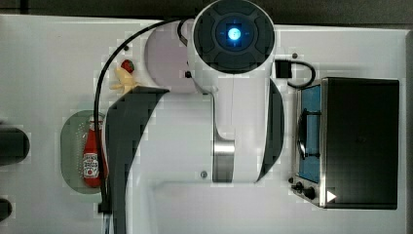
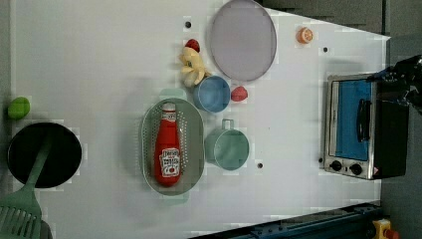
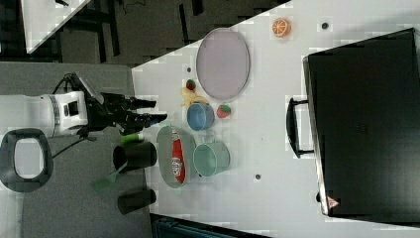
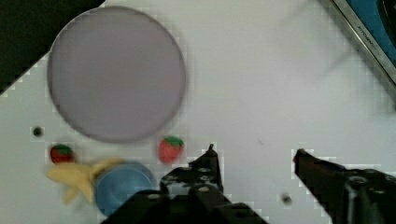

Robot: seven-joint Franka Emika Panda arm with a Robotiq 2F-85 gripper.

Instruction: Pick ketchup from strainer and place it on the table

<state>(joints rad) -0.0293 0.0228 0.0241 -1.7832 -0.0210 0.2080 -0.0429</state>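
Observation:
The red ketchup [image 2: 167, 152] bottle lies on its side in the pale green strainer [image 2: 195, 130], white cap toward the blue bowl. The top view shows the ketchup [image 1: 91, 158] in the strainer [image 1: 70, 146] beside my arm's dark link. My gripper [image 3: 154, 110] hangs high above the scene, in the right view to the left of the strainer [image 3: 165, 158] and the ketchup [image 3: 177, 159], well clear of both. In the wrist view the gripper [image 4: 254, 150] is open with nothing but bare white table [image 4: 261, 84] between its fingers.
Around the strainer stand a blue bowl [image 2: 212, 93], a teal mug [image 2: 227, 147], a lilac plate [image 2: 242, 40], a banana [image 2: 192, 67] and strawberries [image 2: 239, 93]. A toaster oven [image 2: 356, 127] sits at the left view's right, a black pot [image 2: 44, 155] with a green spatula at the left view's left.

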